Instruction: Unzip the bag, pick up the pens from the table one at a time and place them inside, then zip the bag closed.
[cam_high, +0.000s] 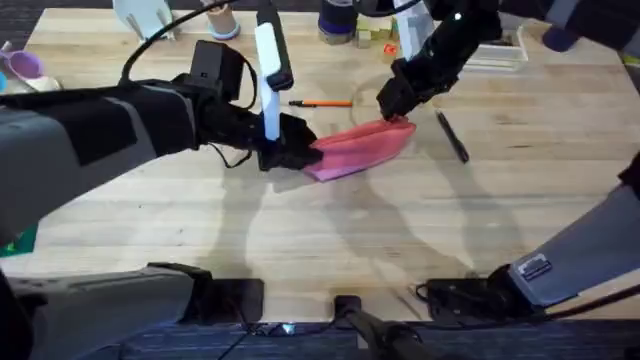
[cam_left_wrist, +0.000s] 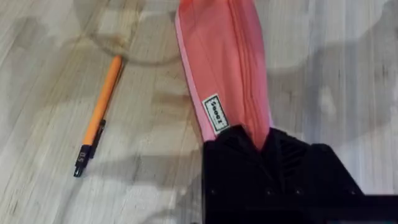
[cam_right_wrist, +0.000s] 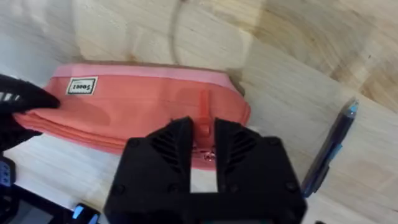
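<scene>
Two pincers are working the bag (cam_high: 360, 148) mid-table (cam_high: 330, 250): my left gripper (cam_left_wrist: 261, 140) is clenching one end to anchor it, so my right gripper (cam_right_wrist: 203, 140) can be closing on the zipper pull (cam_right_wrist: 203, 106) at the other end. The zipper is looking shut, so I am judging nothing is inside; the orange pen (cam_high: 322, 102) and black pen (cam_high: 452, 136) are lying beside it

Grey arm shells, black joints w/ loose cables; black ribbed left claw (cam_left_wrist: 264, 155).
</scene>
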